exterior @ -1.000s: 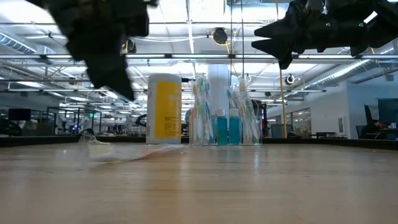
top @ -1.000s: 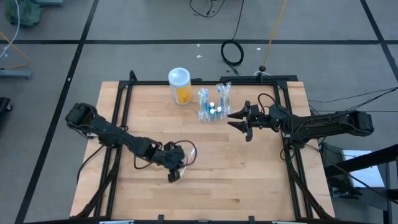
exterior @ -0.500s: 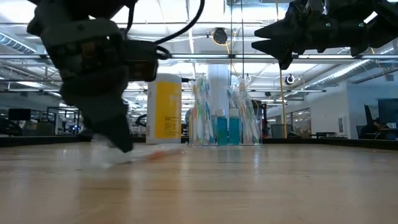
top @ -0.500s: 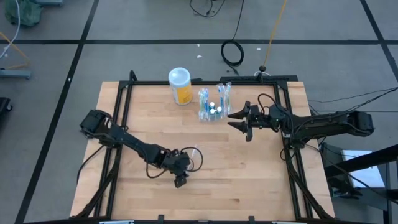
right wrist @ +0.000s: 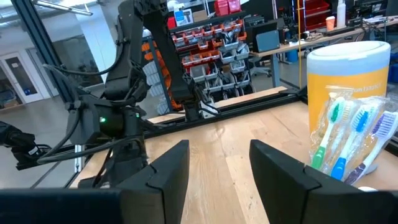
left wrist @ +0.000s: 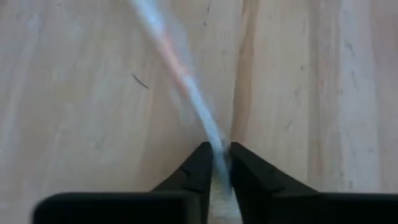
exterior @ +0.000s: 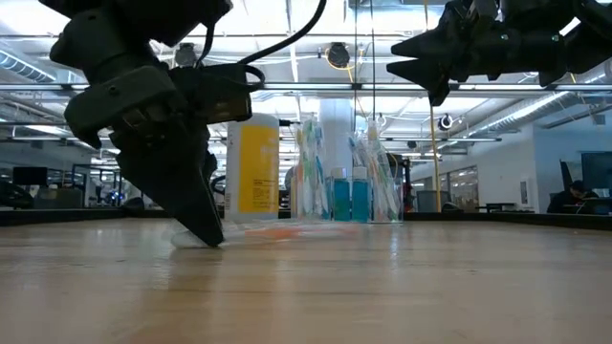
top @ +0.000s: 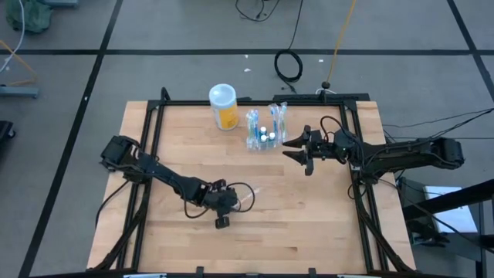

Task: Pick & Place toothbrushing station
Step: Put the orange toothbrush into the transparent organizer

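Observation:
A slim pale toothbrush (left wrist: 180, 74) with an orange patch lies flat on the wooden table; it also shows in the low view (exterior: 277, 231). My left gripper (top: 221, 220) stands over its near end, fingers down on the table (exterior: 208, 237), shut on it. The toothbrushing station (top: 265, 131), a see-through holder with upright toothbrushes and blue tubes, stands at the far middle of the table. My right gripper (top: 297, 148) hovers open and empty just right of the station, above the table (right wrist: 217, 168). My left gripper (left wrist: 217, 149) pinches one end of the toothbrush (left wrist: 210, 132) between its two fingertips. The fingers come from above, slanting down. The brush runs away from the fingers and lies on the table.
A yellow-orange cup with a white top (top: 224, 106) stands left of the station. A black frame (top: 147, 116) runs round the table's far and side edges. Bare wood (top: 309, 216) lies at the near right.
My left gripper has come down from above the table until its fingertips rest on the wood at the toothbrush's end. My right gripper has kept still.

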`<state>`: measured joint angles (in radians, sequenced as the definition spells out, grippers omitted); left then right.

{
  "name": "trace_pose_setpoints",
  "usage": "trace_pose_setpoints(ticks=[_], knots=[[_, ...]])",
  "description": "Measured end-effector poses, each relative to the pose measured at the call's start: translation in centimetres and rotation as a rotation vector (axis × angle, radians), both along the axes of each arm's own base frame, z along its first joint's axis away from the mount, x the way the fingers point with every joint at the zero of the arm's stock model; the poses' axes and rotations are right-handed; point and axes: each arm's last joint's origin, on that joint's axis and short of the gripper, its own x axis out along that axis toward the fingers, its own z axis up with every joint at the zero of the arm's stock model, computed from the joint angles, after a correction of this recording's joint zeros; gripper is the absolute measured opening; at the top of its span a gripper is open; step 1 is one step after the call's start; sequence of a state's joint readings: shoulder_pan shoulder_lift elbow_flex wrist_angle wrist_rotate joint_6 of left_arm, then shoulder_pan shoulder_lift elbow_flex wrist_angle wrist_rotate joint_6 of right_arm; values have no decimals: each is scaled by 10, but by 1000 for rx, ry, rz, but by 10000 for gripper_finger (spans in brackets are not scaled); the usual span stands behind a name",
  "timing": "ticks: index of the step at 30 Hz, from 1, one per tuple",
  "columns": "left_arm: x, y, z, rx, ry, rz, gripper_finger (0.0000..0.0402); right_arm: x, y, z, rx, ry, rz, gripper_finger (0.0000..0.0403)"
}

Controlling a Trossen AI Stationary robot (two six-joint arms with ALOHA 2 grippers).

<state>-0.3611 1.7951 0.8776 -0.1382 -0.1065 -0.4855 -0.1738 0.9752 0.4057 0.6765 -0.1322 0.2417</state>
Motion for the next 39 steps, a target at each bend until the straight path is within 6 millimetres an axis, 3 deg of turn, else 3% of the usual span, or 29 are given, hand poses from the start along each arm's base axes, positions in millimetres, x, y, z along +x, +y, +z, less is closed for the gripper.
trace_pose_setpoints(ticks=[5, 13, 20, 26, 32, 39], knots=[[0, 9, 12, 20, -24, -39, 10, 0, 0, 0, 0, 0, 0, 160], [-4, 26, 59, 36, -197, 80, 33, 1, 6, 0, -60, -3, 29, 160], [2, 51, 86, -149, -347, 394, 7, 9, 43, 7, -350, -156, 181, 160], [11, 68, 95, -333, -438, 543, 34, 22, 76, 6, -717, -247, 202, 160], [19, 72, 106, -455, -537, 533, 26, 42, 81, -16, -922, -41, 17, 160], [24, 69, 120, -544, -648, 428, 14, 70, 80, -30, -1099, 44, 8, 162]])
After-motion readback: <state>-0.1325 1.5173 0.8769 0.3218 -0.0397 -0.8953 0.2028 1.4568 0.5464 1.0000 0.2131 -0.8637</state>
